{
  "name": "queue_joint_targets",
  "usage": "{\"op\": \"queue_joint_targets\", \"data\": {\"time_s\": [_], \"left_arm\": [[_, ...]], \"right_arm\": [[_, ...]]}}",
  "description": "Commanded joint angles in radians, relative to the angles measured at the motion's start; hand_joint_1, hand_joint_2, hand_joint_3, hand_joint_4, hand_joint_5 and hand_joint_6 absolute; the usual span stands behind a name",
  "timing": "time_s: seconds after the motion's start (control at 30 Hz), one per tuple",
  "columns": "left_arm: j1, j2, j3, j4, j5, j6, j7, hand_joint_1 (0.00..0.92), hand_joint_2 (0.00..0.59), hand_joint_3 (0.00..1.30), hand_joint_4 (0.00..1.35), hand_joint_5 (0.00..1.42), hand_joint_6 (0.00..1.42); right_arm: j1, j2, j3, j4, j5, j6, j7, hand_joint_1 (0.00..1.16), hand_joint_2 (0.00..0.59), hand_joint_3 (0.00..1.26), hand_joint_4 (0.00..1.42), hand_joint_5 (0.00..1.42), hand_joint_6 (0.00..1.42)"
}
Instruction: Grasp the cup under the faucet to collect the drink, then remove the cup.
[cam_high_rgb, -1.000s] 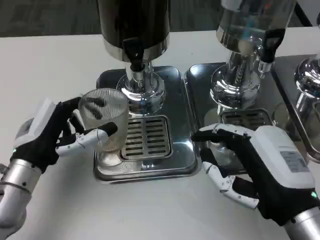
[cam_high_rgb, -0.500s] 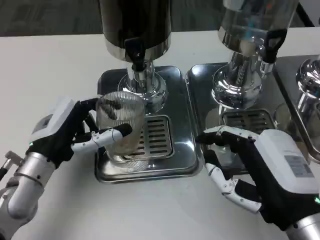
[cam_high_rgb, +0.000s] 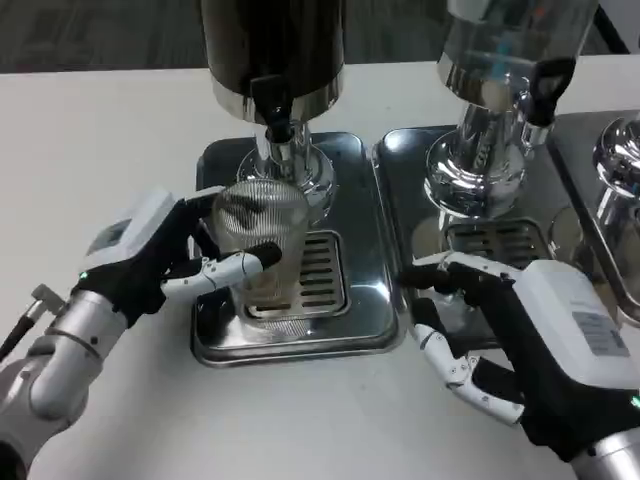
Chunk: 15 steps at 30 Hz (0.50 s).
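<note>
A clear ribbed cup (cam_high_rgb: 264, 240) stands over the slotted grate of the steel drip tray (cam_high_rgb: 360, 250), just below the black faucet (cam_high_rgb: 272, 108) of the dark drink dispenser (cam_high_rgb: 272, 50). My left hand (cam_high_rgb: 160, 255) grips the cup from its left side, thumb across the front. The cup looks empty. My right hand (cam_high_rgb: 520, 340) hovers with fingers spread at the front right, over the edge of the neighbouring tray, holding nothing.
A second dispenser (cam_high_rgb: 500, 90) with a clear tank and black tap stands on its own steel tray (cam_high_rgb: 400, 190) at the right. A third chrome base (cam_high_rgb: 620, 170) shows at the far right edge. White table (cam_high_rgb: 100, 130) lies to the left and front.
My left hand has carried the cup to the right, from the tray's left edge to the grate under the faucet. The right hand has barely moved.
</note>
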Motion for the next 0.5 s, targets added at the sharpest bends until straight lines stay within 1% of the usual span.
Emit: {"op": "queue_joint_targets", "data": {"time_s": [0.03, 0.17, 0.3, 0.5], "left_arm": [[-0.021, -0.008, -0.013, 0.003, 0.008, 0.009, -0.046, 0.091, 0.127, 0.36, 0.37, 0.68, 1.03], [-0.027, -0.004, -0.021, -0.003, 0.016, 0.010, -0.062, 0.081, 0.124, 0.32, 0.31, 0.61, 0.92], [-0.029, -0.002, -0.022, -0.007, 0.013, 0.014, -0.075, 0.066, 0.115, 0.30, 0.28, 0.57, 0.87], [-0.022, 0.005, -0.008, -0.016, 0.000, 0.015, -0.075, 0.045, 0.110, 0.26, 0.22, 0.51, 0.79]], "right_arm": [[0.012, 0.005, -0.003, -0.015, 0.001, 0.008, -0.008, 0.41, 0.485, 0.46, 0.41, 0.41, 0.49], [0.014, 0.009, -0.002, -0.014, 0.003, 0.011, -0.005, 0.41, 0.485, 0.46, 0.41, 0.42, 0.49], [0.014, 0.011, 0.000, -0.015, 0.007, 0.015, -0.002, 0.41, 0.485, 0.46, 0.41, 0.42, 0.49], [0.013, 0.009, -0.001, -0.014, 0.013, 0.017, 0.004, 0.41, 0.485, 0.46, 0.41, 0.44, 0.49]]}}
